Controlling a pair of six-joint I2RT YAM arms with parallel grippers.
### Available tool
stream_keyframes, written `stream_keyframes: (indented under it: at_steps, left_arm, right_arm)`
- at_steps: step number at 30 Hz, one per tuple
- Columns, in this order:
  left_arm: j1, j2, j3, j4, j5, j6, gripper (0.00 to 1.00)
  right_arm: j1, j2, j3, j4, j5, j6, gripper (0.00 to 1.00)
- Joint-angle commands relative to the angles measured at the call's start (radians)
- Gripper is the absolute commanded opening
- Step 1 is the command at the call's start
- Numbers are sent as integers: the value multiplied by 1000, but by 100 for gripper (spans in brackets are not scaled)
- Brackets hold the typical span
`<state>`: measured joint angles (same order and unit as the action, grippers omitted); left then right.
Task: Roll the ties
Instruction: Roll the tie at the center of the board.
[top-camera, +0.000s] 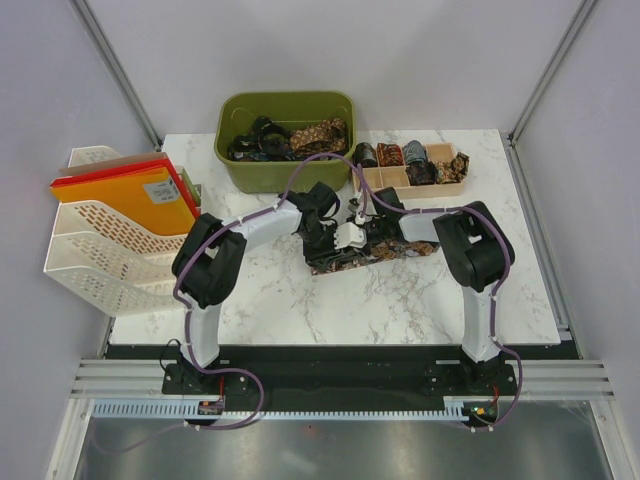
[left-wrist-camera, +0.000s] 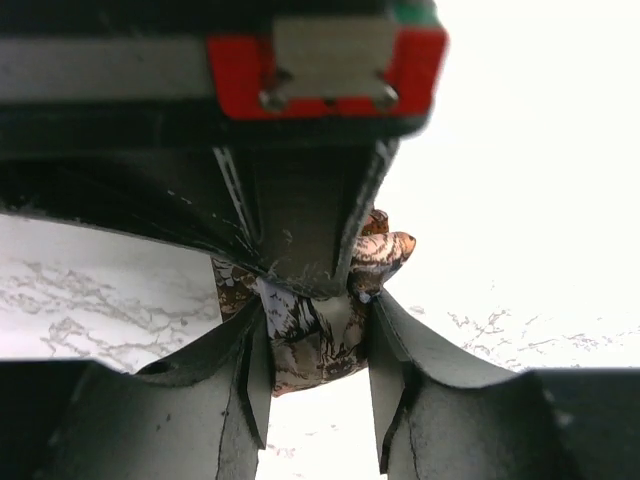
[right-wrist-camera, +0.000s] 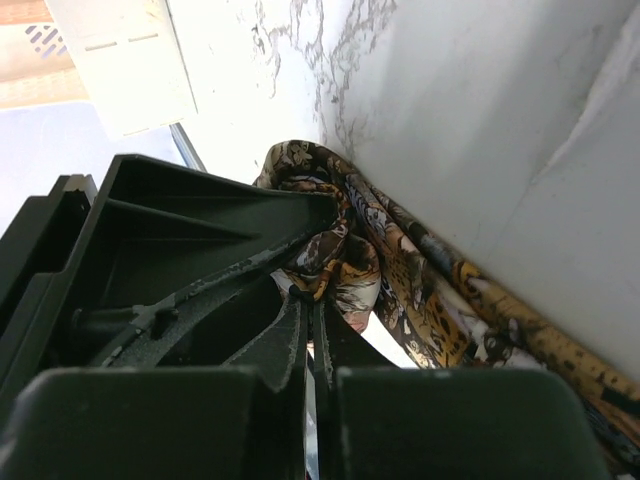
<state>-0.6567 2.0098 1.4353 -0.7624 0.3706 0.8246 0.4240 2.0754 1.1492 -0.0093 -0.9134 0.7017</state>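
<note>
A dark tie with brown-gold paisley print (top-camera: 392, 250) lies across the middle of the marble table. Both grippers meet over its left part. My left gripper (top-camera: 338, 238) is partly open around a bunched fold of this tie (left-wrist-camera: 385, 250), which fills the gap between its fingers (left-wrist-camera: 315, 322). My right gripper (top-camera: 366, 232) has its jaws pressed almost together, pinching a gathered bit of the same tie (right-wrist-camera: 420, 275) at their tips (right-wrist-camera: 312, 298). The rest of the tie trails off to the right. The right gripper's body hides the tie's top in the left wrist view.
A green bin (top-camera: 240, 170) at the back holds several loose ties. To its right, a wooden divided tray (top-camera: 440, 190) holds several rolled ties. A white file rack (top-camera: 95, 250) with orange folders stands at the left edge.
</note>
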Motion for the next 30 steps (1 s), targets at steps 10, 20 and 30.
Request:
stream_keyframes:
  at_steps: [10,20,30]
  left_arm:
    - [87,-126,-145,29,275,119,71]
    - [141,-292,-381,419,243,-4,90]
    - [109,-275,-374,503,146,-108,93]
  right_arm:
    - [-62,97,15,-86,96,-130,0]
    - [-82,135,3,-83,122,-131,0]
    - [-79,147,3,-75,137,-99,0]
